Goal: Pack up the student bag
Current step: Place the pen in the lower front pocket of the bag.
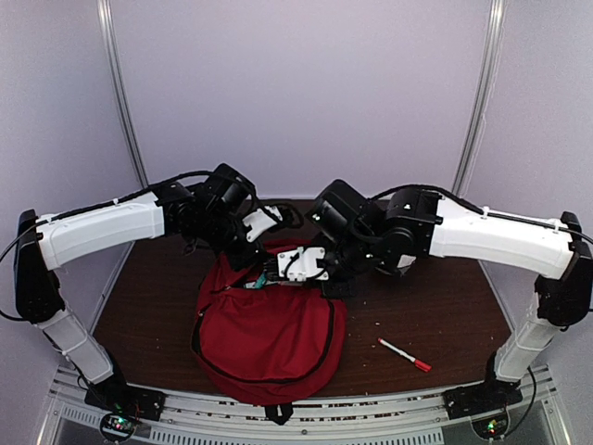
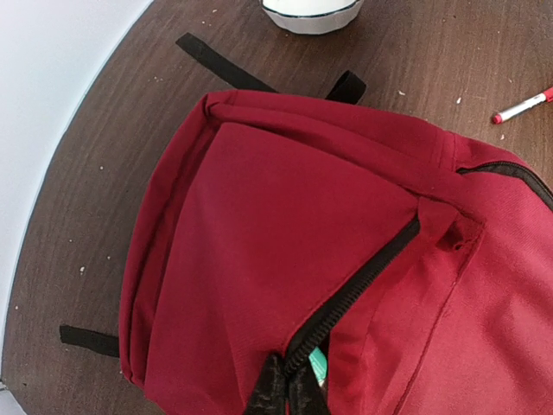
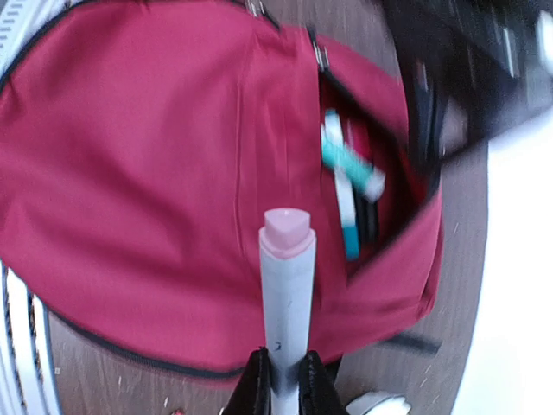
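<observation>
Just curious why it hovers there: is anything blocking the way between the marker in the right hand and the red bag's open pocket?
Nothing visible blocks it. The right hand holds the pink-capped marker aimed at the student bag and its open pocket, whose edge the left hand pinches. Teal markers lie inside.

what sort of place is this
Most likely a robotics lab booth, not a classroom: a left arm and right arm are bolted to a metal rail at the edge of a dark table, plain pale walls close it in, and a red backpack lies between them.
</observation>
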